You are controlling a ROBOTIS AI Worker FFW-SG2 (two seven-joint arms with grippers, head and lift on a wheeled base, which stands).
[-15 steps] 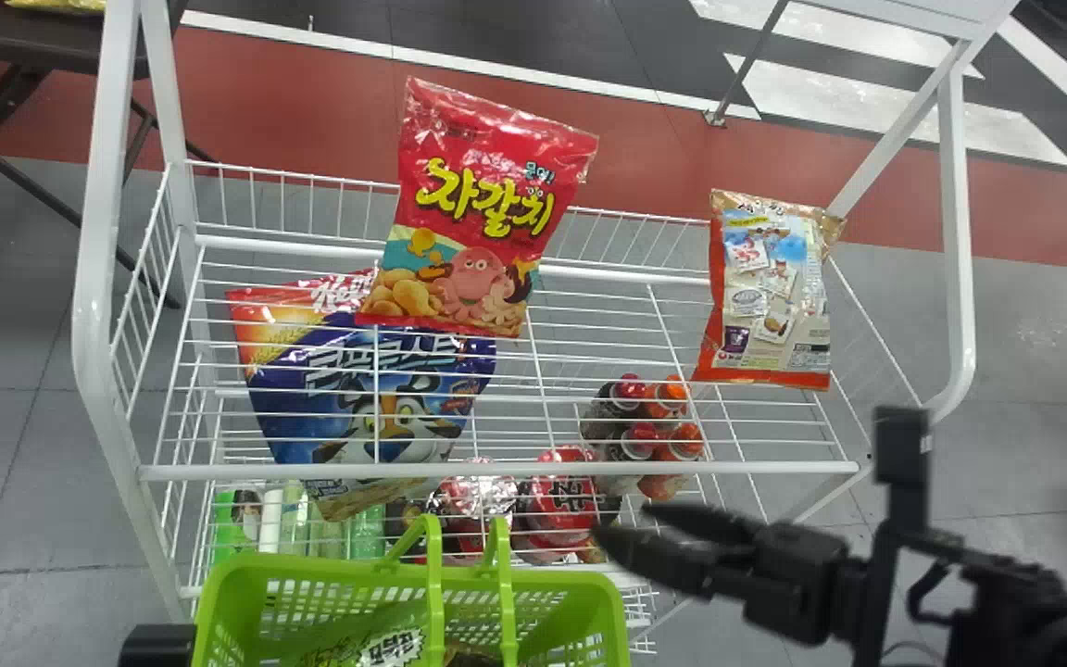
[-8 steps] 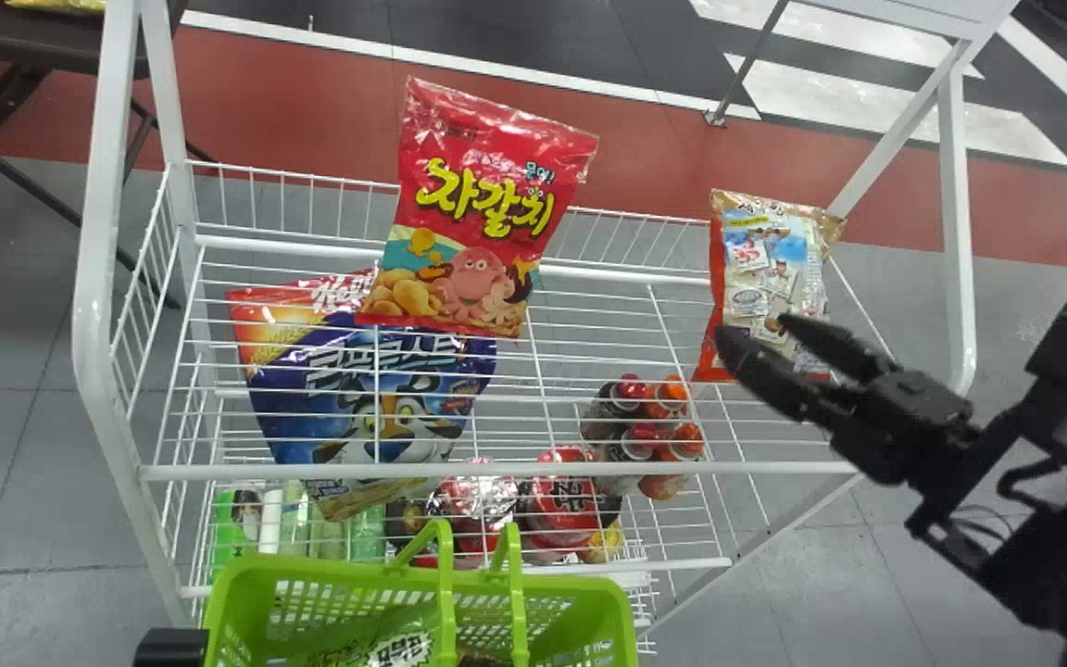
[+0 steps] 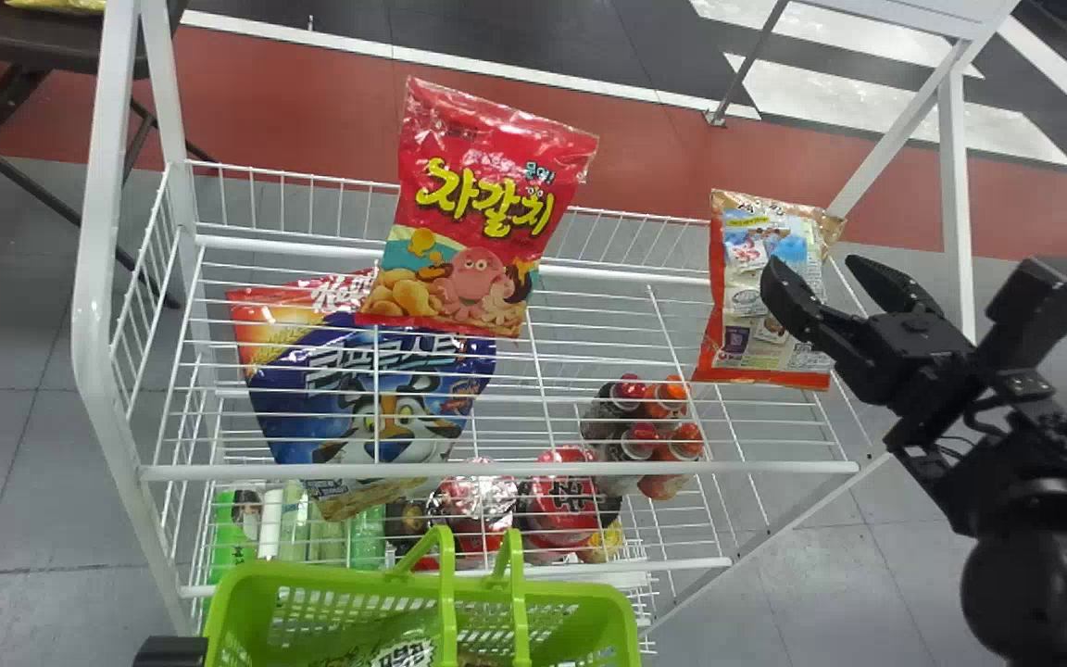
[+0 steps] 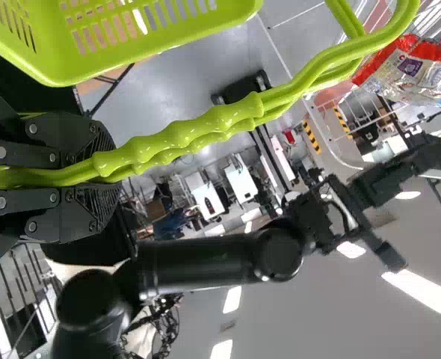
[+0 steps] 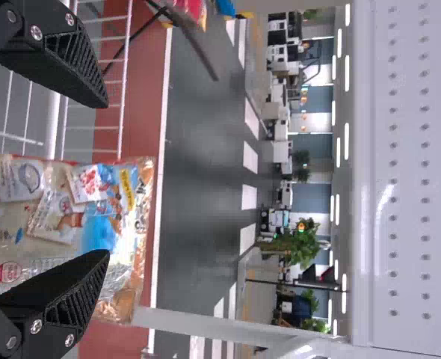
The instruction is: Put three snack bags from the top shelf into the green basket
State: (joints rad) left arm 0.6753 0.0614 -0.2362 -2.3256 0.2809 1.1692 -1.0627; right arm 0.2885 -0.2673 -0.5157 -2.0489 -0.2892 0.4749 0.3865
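1. Snack bags, one red (image 3: pixel 487 213) and one orange-edged (image 3: pixel 739 287), are displayed on the top shelf (image 3: pixel 589 278).
2. A green bag (image 3: pixel 404 651) is held inside the green basket (image 3: pixel 589 595).
3. Basket handles (image 4: pixel 198 134) are clamped in the left gripper (image 4: pixel 105 170).
4. The right gripper (image 3: pixel 816 269) is poised at the orange-edged bag, jaws parted.

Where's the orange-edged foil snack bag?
In the head view, the bag rests at the right end of the white wire shelf, partly behind the right gripper.
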